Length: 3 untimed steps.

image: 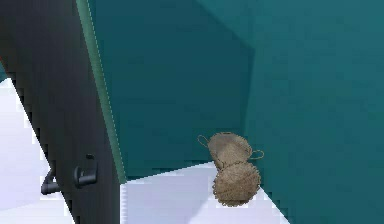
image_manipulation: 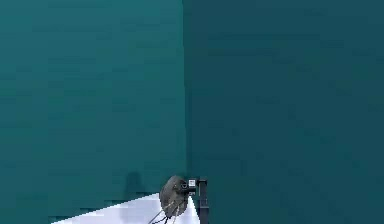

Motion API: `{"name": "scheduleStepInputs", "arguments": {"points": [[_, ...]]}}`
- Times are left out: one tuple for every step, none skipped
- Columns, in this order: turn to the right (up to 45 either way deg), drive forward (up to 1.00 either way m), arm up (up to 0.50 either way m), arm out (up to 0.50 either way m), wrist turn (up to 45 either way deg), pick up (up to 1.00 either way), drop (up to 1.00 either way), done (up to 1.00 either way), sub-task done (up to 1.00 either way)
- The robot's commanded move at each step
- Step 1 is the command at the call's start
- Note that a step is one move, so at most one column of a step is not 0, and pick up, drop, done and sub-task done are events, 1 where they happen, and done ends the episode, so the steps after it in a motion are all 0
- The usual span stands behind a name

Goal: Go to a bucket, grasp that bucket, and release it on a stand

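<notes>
A brown, woven-looking bucket (image: 234,168) with thin wire handles sits low against the teal wall corner, on the pale floor at the forward view's lower middle. It looks like two rounded lumps, one in front of the other. In the arm side view the dark arm (image_manipulation: 202,205) rises from the bottom edge. The gripper (image_manipulation: 183,200) is at its end, with a small round brown-grey thing (image_manipulation: 172,196) and thin wires right at it. That thing is low over the pale floor. I cannot tell whether the gripper holds anything.
A dark door (image: 55,110) with a black lever handle (image: 72,177) and a green edge stands ajar across the forward view's left. Teal walls (image: 310,90) meet in a corner close ahead. In the arm side view a teal wall corner (image_manipulation: 183,90) is close, with a wedge of pale floor (image_manipulation: 120,213) below.
</notes>
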Motion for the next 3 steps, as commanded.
{"name": "scheduleStepInputs", "arguments": {"points": [[0.0, 0.00, 0.00, 0.00, 45.0, 0.00, 0.00, 0.00, 0.00], [0.0, 0.00, 0.00, 0.00, 45.0, 0.00, 0.00, 0.00, 0.00], [0.0, 0.00, 0.00, 0.00, 18.0, 0.00, 0.00, 0.00, 0.00]]}}
